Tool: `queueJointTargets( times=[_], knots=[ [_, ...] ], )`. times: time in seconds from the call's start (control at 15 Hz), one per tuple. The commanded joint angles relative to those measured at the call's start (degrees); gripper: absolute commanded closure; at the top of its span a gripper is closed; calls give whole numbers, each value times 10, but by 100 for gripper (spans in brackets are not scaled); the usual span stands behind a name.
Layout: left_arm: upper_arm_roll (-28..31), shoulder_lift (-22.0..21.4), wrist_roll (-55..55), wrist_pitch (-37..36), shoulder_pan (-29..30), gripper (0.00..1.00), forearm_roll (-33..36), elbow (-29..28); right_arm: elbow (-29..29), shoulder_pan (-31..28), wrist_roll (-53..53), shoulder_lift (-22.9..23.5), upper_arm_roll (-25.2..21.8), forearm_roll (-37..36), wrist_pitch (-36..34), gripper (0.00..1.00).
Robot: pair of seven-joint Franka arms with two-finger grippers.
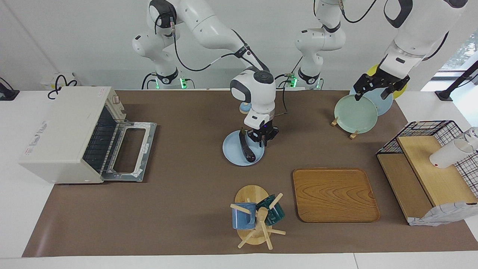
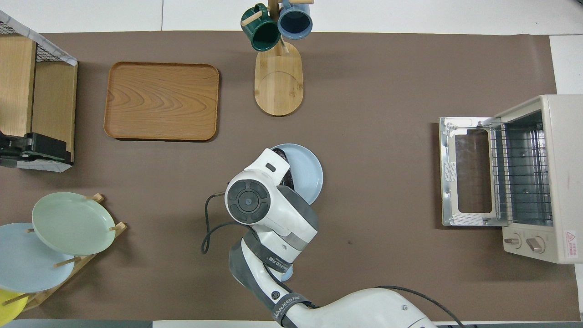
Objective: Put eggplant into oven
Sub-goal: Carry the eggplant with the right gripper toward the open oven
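Your eggplant (image 1: 246, 148) lies on the blue plate (image 1: 232, 154) at mid-table, stem toward the robots. The right gripper (image 1: 263, 139) sits low at the plate's three o'clock edge in the facing view, just beside the eggplant, fingers narrow and holding nothing. The left gripper (image 1: 378, 86) hangs spread wide over the plate rack (image 1: 354, 131). The oven (image 1: 65, 132) stands open at nine o'clock.

The eggplant (image 1: 247, 150) is showing a glossy, smooth dark skin; the light blue plate (image 1: 233, 151) under it is looking glazed and smooth; the oven (image 1: 63, 132) is presenting a matt cream casing, its dropped door (image 1: 130, 151) framed in bright metal around glass; the wooden tray (image 1: 334, 194), near the plate, is displaying smooth grained wood; the table cover (image 1: 179, 194) is appearing matt brown.
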Motion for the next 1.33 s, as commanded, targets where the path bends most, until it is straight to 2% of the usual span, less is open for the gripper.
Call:
queueJointTargets(
  times=[0.0, 0.13, 0.2, 0.27, 0.4, 0.53, 0.73, 0.8, 0.87, 1.0, 1.27],
  knots=[
    [-2, -23, 2, 49, -1, 0, 9, -68, -40, 8, -4, -21, -1, -5, 31, 78],
    [0, -7, 0, 74, -5, 0, -2, -63, -57, 11, -1, -25, -1, -4, 50, 82],
    [1, 1, -1, 79, -7, 0, -3, -51, -59, 11, -1, -25, -1, -5, 51, 88],
    [1, 12, -1, 69, -11, 0, -3, -23, -58, 12, -2, -25, -1, -5, 49, 100],
    [1, 27, 0, 28, -14, 0, 0, 13, -46, 12, -6, -25, -2, -7, 30, 100],
    [0, 25, 3, 20, -13, 0, 1, 14, -18, 11, -9, -25, -3, -30, -32, 100],
    [1, 19, 2, 23, -14, 0, -2, -3, 60, 1, -9, -24, -4, -79, -188, 100],
    [1, 19, 2, 23, -14, 0, -2, -4, 59, 3, -8, -30, -10, -83, -218, 100],
    [1, 19, 3, 24, -13, 0, -2, -4, 51, -4, -8, -55, -16, -92, -249, 100],
    [2, 18, 3, 32, -12, 0, -2, -11, 13, -57, -10, -110, -21, -95, -287, 100],
    [3, 18, 4, 34, -14, 0, -2, -11, -112, -164, -62, -231, -22, -95, -321, 100]
  ],
)
